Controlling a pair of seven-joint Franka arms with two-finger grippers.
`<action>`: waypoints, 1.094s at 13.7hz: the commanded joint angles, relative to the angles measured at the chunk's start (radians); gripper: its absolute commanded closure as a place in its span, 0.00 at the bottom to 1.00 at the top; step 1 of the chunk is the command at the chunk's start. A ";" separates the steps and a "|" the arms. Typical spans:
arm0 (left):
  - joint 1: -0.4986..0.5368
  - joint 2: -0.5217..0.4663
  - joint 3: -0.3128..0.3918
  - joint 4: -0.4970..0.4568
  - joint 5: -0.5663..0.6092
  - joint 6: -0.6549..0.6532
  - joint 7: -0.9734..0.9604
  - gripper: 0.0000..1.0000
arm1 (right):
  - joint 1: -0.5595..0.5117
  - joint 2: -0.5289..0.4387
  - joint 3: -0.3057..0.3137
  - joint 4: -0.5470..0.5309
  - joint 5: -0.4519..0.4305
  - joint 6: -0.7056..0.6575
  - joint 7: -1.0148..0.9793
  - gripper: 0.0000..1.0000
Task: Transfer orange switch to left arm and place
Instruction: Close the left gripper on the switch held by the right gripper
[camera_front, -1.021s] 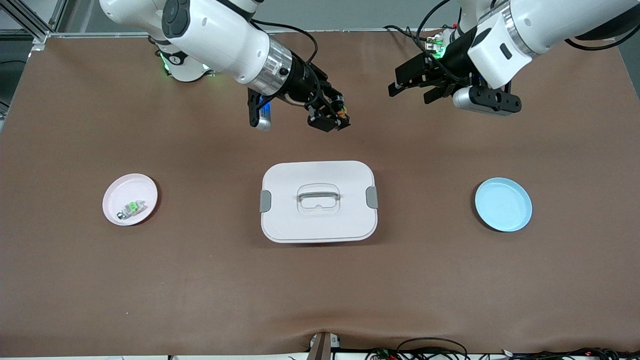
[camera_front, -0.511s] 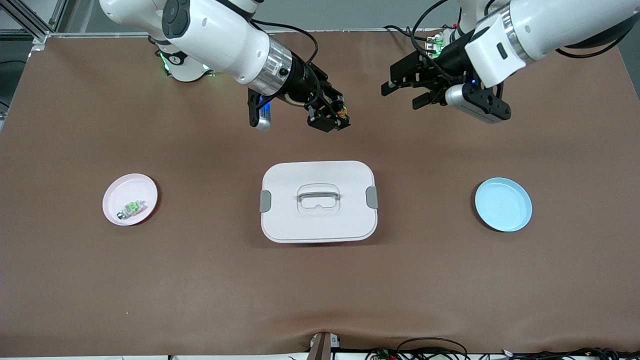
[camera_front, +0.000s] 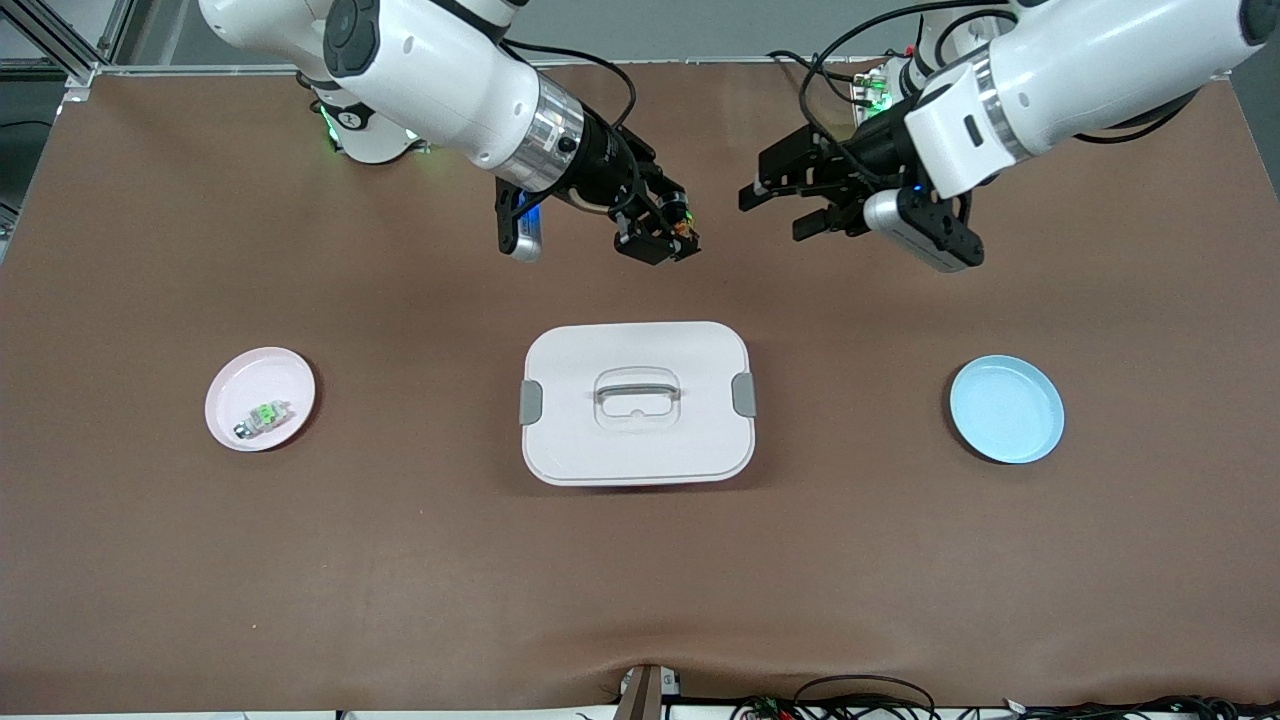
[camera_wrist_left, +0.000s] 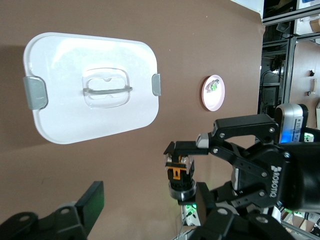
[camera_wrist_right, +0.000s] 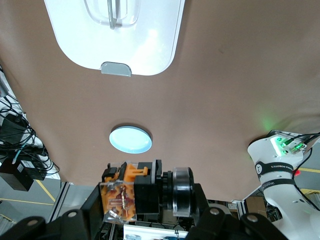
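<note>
Brown table (camera_front: 400, 560) — right end effector (camera_front: 672, 242) pinches orange switch (camera_wrist_right: 131, 192), left end effector (camera_front: 785, 205) spread.

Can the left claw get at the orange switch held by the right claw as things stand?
Probably yes: the left claw is open, facing the orange switch in the right claw, with nothing between them.

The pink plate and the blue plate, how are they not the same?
The pink plate has a little green switch lying on it; the blue plate holds nothing. The pink plate sits toward the right arm's end of the table, the blue plate toward the left arm's end. Both are small, round, and flat on the table.
</note>
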 joint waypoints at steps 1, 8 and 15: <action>0.007 -0.019 -0.030 -0.059 -0.027 0.072 0.042 0.22 | 0.013 0.002 -0.010 0.006 0.017 0.006 0.012 0.84; 0.007 -0.037 -0.065 -0.130 -0.125 0.117 0.104 0.24 | 0.014 0.001 -0.010 0.006 0.017 0.006 0.012 0.84; 0.005 -0.039 -0.102 -0.168 -0.176 0.192 0.113 0.28 | 0.013 0.001 -0.010 0.006 0.017 0.001 0.007 0.84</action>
